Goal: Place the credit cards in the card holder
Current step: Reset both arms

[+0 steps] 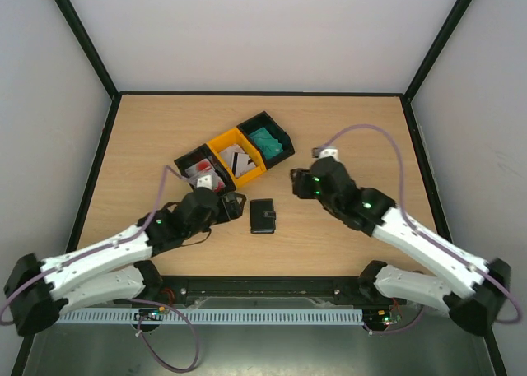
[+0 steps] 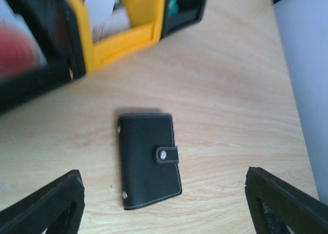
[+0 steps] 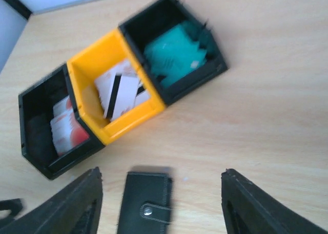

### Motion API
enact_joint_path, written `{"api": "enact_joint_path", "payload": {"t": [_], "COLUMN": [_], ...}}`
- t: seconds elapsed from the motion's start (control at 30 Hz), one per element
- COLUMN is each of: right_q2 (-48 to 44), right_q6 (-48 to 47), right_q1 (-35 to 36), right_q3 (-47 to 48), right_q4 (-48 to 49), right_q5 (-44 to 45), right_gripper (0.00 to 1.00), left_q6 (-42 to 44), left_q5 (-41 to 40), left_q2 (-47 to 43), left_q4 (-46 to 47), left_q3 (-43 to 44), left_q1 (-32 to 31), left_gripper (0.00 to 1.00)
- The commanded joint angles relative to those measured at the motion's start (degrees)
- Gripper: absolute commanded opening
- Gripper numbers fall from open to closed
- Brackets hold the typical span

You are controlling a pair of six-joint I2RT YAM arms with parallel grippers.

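Tabletop (image 1: 354, 137) of pale wood seen from above, with two robot arms reaching in from its near edge; the card holder (image 2: 148, 160), a small black wallet, lies flat on the wood between the two claws, folded shut with its short tab snapped down over the front; the left claw (image 1: 234, 205) hangs just beside the holder with its fingers spread wide and nothing between them; the right claw (image 1: 297, 183) hovers a little further off on the other side, likewise spread wide and empty; behind the holder, near but not touching it, three small bins stand side by side in a slanted row; the left black bin (image 3: 32, 111) holds red-and-white cards (image 3: 66, 129), the yellow bin (image 3: 89, 65) holds white cards with a dark stripe (image 3: 120, 93), the right black bin (image 3: 218, 65) holds teal cards (image 3: 174, 55); no card can be seen in the holder, but it is snapped shut and both claws have let go, so the task looks finished; the likely step is drawing both empty arms back; to do it well, both claws should keep clear of the holder, since so light a wallet may slide or lift whole; the cover should be left shut.
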Motion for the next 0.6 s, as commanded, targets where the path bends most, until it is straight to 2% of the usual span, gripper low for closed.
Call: {"api": "enact_joint_path", "payload": {"t": [0.0, 0.03, 0.07, 0.13, 0.27, 0.43, 0.57], "right_q2": [-12.58, -15.06, -17.32, -21.47, -28.82, -34.4, -36.78], "right_q6": [0.51, 0.74, 1.11, 1.63, 3.2, 6.07, 7.4], "right_q1": [-0.13, -0.14, -0.14, -0.15, -0.16, -0.18, -0.15], "right_q3": [-0.03, 0.16, 0.62, 1.42, 1.85, 3.29, 4.77], "right_q4": [-10.01, -11.44, -12.64, -15.09, -18.95, -23.83, -26.86], "right_q5": [13.96, 15.11, 16.12, 17.5, 18.35, 20.12, 21.99], "right_gripper": [0.66, 0.7, 0.73, 0.79, 0.98, 0.98, 0.98], "left_q6": [3.55, 4.02, 4.58, 6.2, 9.39, 10.84, 12.54], "left_q5": [-9.81, -11.97, -13.88, -17.35, -22.27, -28.57, -30.24], "left_q2": [-10.08, -12.36, -15.29, -19.33, -25.93, -29.38, -29.28], "left_q4": [-13.92, -16.59, -18.97, -22.36, -24.35, -29.56, -32.4], "left_q3": [5.23, 6.65, 8.18, 10.9, 14.04, 18.58, 22.16], "left_q1": [-0.15, -0.14, -0.19, -0.18, -0.12, -0.16, -0.17], "left_gripper": [0.92, 0.98, 0.99, 1.0, 1.0, 1.0, 1.0]}}
